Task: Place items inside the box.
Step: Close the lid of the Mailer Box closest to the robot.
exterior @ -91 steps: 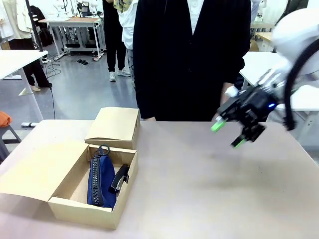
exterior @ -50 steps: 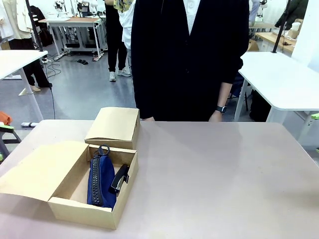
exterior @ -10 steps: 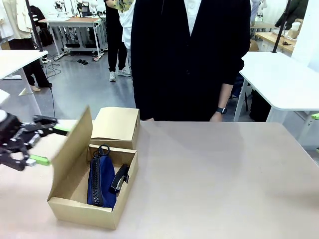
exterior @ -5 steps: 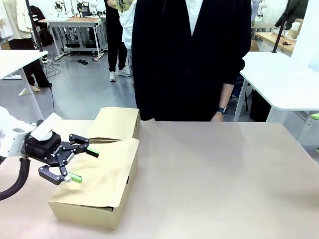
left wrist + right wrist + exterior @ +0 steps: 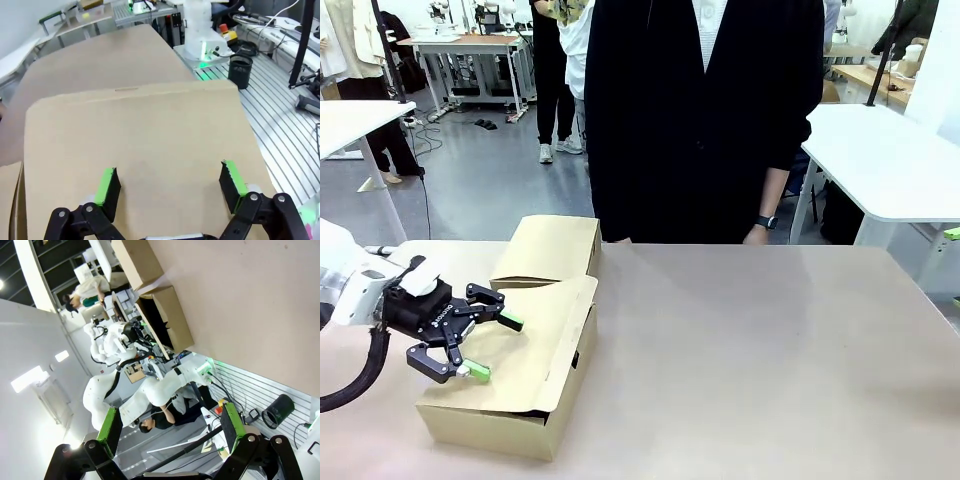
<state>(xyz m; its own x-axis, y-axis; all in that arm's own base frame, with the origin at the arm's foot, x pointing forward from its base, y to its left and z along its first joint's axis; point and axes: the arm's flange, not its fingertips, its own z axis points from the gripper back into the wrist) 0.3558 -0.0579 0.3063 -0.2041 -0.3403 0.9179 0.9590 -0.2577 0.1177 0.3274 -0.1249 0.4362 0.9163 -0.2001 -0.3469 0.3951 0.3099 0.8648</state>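
The cardboard box point(image 5: 490, 425) stands at the table's front left with its big lid flap point(image 5: 545, 340) folded down over the opening. The navy pouch and black stapler are hidden under it. My left gripper point(image 5: 494, 349) is open and hovers right at the flap's top, one green pad point(image 5: 510, 323) farther back and one nearer the front. In the left wrist view the flap point(image 5: 140, 130) spreads out flat in front of the open left gripper point(image 5: 169, 182). My right gripper point(image 5: 171, 424) is open and holds nothing, far from the box point(image 5: 167, 315).
A second cardboard box stands behind the box. A person in a dark coat point(image 5: 705, 110) stands at the far edge, arms down. The tan table point(image 5: 770, 360) stretches bare to the right. White tables stand beyond.
The lid flap swung from lying open to the left down over the box, covering the pouch and stapler. My left gripper followed it rightward and has moved lower over the flap.
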